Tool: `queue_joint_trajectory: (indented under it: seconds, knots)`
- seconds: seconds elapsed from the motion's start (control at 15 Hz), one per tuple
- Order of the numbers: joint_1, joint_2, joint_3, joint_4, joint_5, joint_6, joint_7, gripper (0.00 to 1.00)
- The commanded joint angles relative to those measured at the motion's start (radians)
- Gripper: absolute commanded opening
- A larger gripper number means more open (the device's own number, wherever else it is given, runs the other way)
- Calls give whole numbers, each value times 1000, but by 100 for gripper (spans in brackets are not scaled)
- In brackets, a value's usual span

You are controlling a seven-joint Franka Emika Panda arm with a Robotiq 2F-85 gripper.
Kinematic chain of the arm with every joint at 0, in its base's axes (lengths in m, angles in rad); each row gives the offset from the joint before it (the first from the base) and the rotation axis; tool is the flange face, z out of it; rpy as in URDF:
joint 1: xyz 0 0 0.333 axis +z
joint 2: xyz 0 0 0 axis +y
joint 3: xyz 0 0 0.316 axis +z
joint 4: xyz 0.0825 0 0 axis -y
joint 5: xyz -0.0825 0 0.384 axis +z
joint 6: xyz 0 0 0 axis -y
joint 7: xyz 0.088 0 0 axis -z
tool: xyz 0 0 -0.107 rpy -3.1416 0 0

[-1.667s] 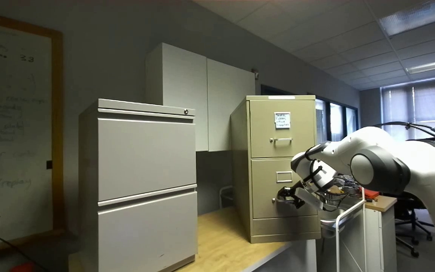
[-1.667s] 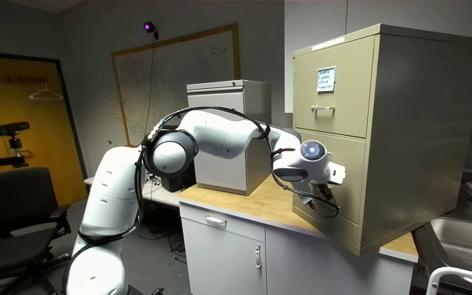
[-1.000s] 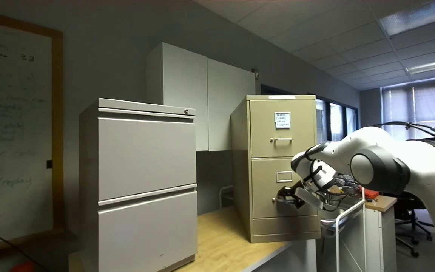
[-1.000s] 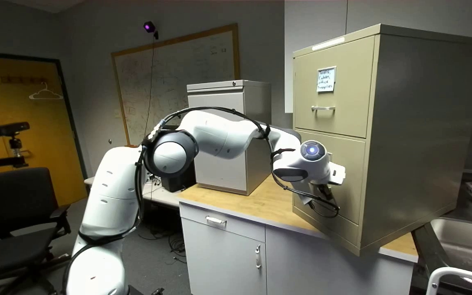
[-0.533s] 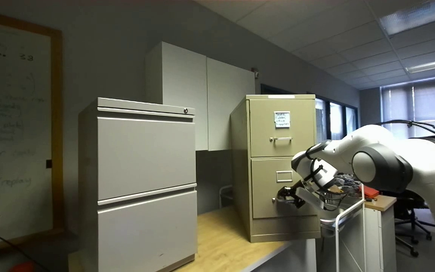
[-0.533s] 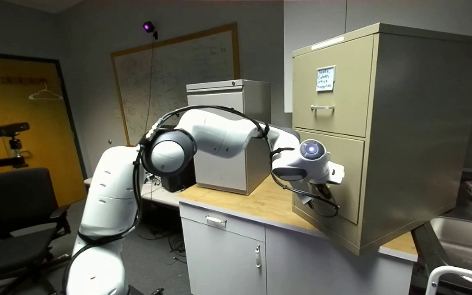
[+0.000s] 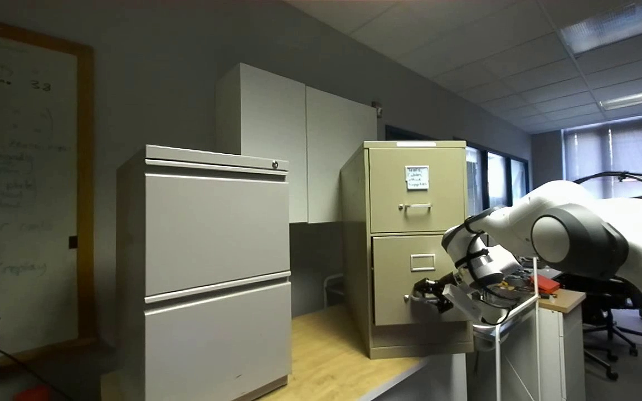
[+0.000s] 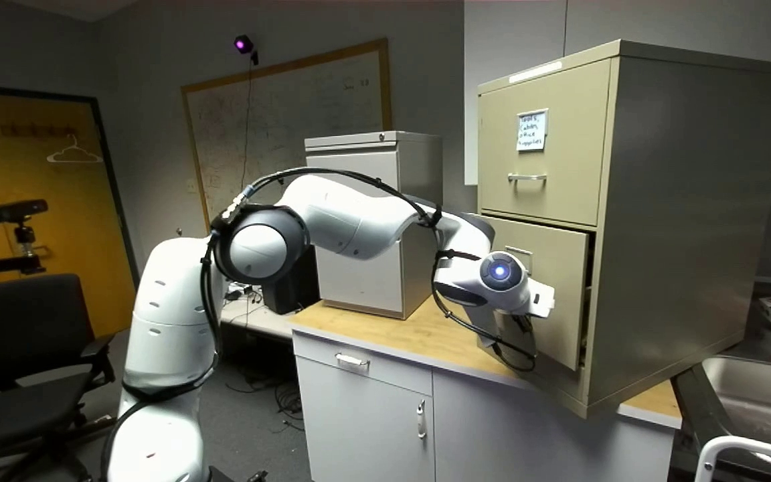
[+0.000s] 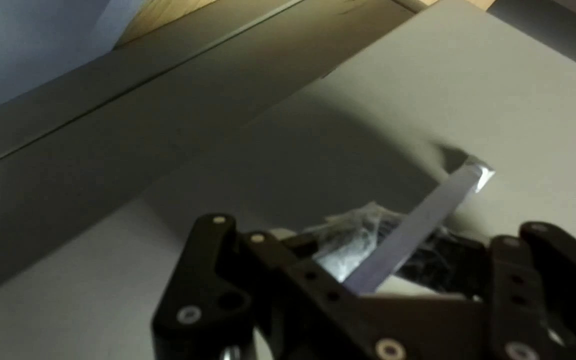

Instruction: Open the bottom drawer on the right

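Desk [image 8: 385,333]: pale wood top. Tan filing cabinet [image 8: 660,221] stands near one end, a lower front corner overhanging the desk's front edge. Light-grey cabinet [image 7: 215,262] stands toward the opposite end, well apart from it. Bottom drawer [image 8: 567,288], lowest in the tan cabinet, stands partly out in an exterior view, dark gap along its side edge. Pincer [image 9: 393,247]: clenched, at the drawer's silver pull [image 9: 425,215], which crosses its fingertips [image 9: 348,245] in the wrist view. Gripped or hooked: cannot tell.

In an exterior view, a hanger [image 8: 75,161] was hung against a door [image 8: 84,207] at upper left, a chair [image 8: 29,335] was placed at lower left, a sink [image 8: 763,388] fitted at lower right.
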State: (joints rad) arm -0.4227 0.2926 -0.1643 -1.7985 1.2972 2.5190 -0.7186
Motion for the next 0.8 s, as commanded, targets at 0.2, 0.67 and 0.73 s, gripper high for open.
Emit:
queue_joint_trajectory:
  seconds: [0.2,0.67,0.73]
  knots:
    - [46,-113,-3,-230,193,-109,-188,2]
    - [48,-196,46,-380,531,36,-150,2]
    - [96,-222,-17,-404,457,31,-87,2]
